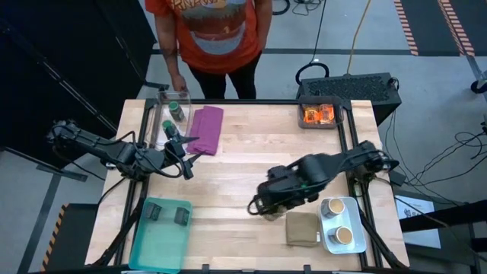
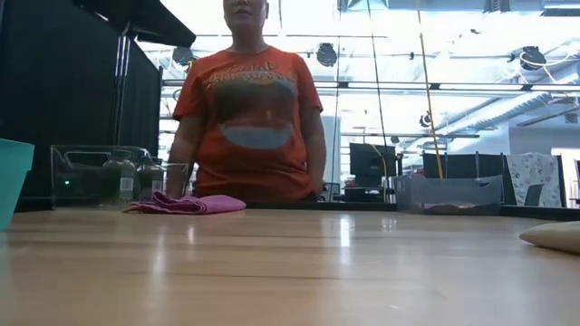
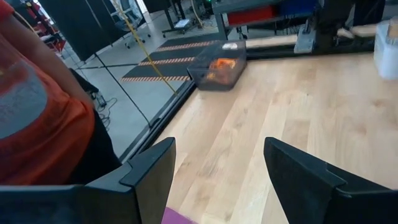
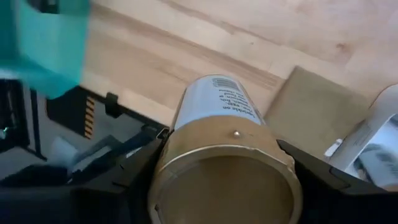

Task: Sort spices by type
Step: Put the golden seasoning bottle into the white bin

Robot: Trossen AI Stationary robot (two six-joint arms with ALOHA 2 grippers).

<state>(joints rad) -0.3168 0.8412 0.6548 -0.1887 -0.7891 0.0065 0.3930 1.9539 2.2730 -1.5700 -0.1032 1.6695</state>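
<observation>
Two grippers at work: right gripper [image 4: 217, 186] over the table's [image 1: 243, 160] near right part, fingers closed around a tan-topped cup [image 4: 221, 155], beside the olive cloth [image 1: 302, 228]. Left gripper [image 3: 214, 180] empty, fingers apart, above the purple cloth [image 1: 205, 128]. Green-lidded jars [image 1: 176, 112] in clear bin, orange packets [image 1: 319, 115] in far tray.

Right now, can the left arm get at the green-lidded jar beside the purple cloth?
Probably yes. The left gripper is open and empty just past the green-lidded jar, with nothing between them. Watch the person's hand near the clear bin behind it.
</observation>
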